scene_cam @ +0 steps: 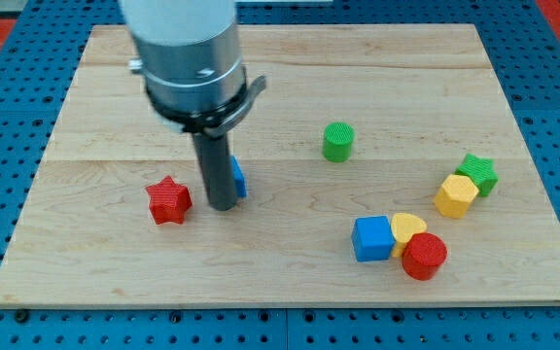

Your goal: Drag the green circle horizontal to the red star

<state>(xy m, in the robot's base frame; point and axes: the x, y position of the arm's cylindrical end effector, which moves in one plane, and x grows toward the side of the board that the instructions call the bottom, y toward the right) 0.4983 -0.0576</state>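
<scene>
Not yet done: green circle (338, 142) sits upper centre-right, well apart from and higher than red star (169, 200) at left of centre. My tip (222, 206), a bare rod with nothing held, rests just right of the star, touching a blue block (237, 177). The blue block and my rod stand between circle and star; table (290, 282) edges far off.

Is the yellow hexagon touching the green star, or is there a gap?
Touching. In the camera view, the yellow hexagon sits against the green star, with no board visible between them.

Wooden board (290, 282), perhaps six stray blocks
</scene>
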